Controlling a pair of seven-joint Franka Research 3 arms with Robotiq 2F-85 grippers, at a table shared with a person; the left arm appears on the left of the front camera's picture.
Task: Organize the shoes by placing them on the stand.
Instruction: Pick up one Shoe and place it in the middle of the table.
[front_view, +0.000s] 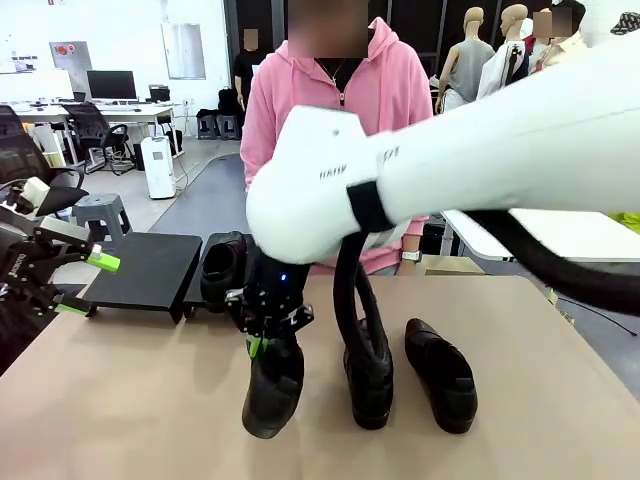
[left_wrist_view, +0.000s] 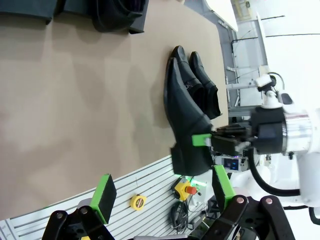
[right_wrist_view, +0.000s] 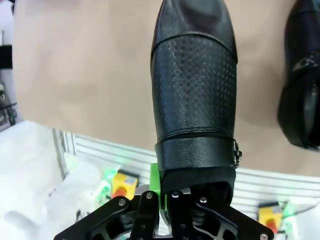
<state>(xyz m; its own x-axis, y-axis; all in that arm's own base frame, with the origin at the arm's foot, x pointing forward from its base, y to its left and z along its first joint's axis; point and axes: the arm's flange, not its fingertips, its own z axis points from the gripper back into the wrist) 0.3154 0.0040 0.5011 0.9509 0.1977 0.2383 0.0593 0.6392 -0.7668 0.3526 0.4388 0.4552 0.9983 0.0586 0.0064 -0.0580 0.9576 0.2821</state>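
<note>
Now the right gripper (front_view: 262, 340) clamps one shoe (front_view: 272, 395) by the heel; next, set it down on the table beside the other two shoes.

Tan table (front_view: 120, 400), person (front_view: 340, 95) in pink hoodie

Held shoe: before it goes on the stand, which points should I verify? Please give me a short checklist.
1. Grip: right gripper shut on the held shoe at its heel end, toe hanging down: ok.
2. Toe clear of the table: cannot tell.
3. Free place: the left panel of the stand is bare: ok.
4. Neighbour: shoe on the stand lies on the right panel, apart from the bare one: ok.
5. Other arm: left gripper open, close to the stand's near left corner; it may crowd the path: cannot tell.
6. Rest: two shoes on the table lie apart from the held shoe: ok.
</note>
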